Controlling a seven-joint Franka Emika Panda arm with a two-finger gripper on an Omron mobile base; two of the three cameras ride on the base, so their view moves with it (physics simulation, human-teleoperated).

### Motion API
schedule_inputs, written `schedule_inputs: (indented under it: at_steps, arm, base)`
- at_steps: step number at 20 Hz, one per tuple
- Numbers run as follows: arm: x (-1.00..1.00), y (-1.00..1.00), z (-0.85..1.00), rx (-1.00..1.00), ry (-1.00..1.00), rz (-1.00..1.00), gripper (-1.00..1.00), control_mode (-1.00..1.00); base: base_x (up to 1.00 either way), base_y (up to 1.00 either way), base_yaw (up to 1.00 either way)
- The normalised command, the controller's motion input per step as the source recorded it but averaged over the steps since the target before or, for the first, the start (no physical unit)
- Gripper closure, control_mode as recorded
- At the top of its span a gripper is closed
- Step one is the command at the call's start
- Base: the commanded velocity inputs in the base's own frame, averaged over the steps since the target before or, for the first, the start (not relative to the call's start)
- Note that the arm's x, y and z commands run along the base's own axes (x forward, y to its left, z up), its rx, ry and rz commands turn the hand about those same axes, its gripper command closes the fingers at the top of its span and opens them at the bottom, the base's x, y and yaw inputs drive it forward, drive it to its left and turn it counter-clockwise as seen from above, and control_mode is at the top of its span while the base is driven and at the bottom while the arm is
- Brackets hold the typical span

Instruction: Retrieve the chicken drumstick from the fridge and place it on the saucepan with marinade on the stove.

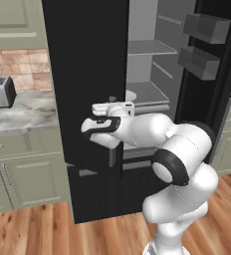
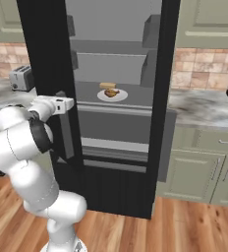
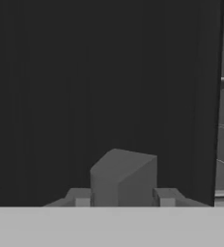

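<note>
The fridge (image 1: pixel 87 50) (image 2: pixel 42 49) stands with its doors open. On a middle shelf lies the golden-brown chicken drumstick (image 2: pixel 111 92) on a white plate (image 2: pixel 122 97), beside a paler tan block (image 2: pixel 107 85). My gripper (image 1: pixel 113 105) (image 2: pixel 68 104) (image 3: pixel 124 198) is at the grey handle (image 3: pixel 123 171) (image 2: pixel 64 128) of the left door, well left of the plate. Its fingertips (image 3: pixel 82 198) stand apart on either side of the handle, and the jaws are closed on it. The saucepan with marinade and the stove are out of view.
A toaster (image 1: pixel 0 92) (image 2: pixel 21 78) sits on the marble counter (image 1: pixel 23 117) to the left. The open right door carries grey bins (image 1: pixel 207 27). Green cabinets (image 2: pixel 204 172) flank the fridge, above a wooden floor (image 1: pixel 33 229).
</note>
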Motion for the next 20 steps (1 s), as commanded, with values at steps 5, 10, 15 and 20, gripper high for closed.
schedule_inputs:
  at_steps: [5,10,15,20]
  arm:
    - [-0.36,0.67,0.0,-0.03,0.0,0.0,1.0,-1.0]
    - [-0.47,0.61,0.04,-0.02,0.0,0.0,1.0,-1.0]
    - [-0.44,0.58,0.06,-0.02,0.0,0.0,1.0,-1.0]
    - [-0.43,0.56,0.04,-0.02,0.0,0.0,1.0,-1.0]
  base:
    - [0.0,0.0,0.0]
    - [0.0,0.0,0.0]
    - [0.0,0.0,0.0]
    - [0.0,0.0,0.0]
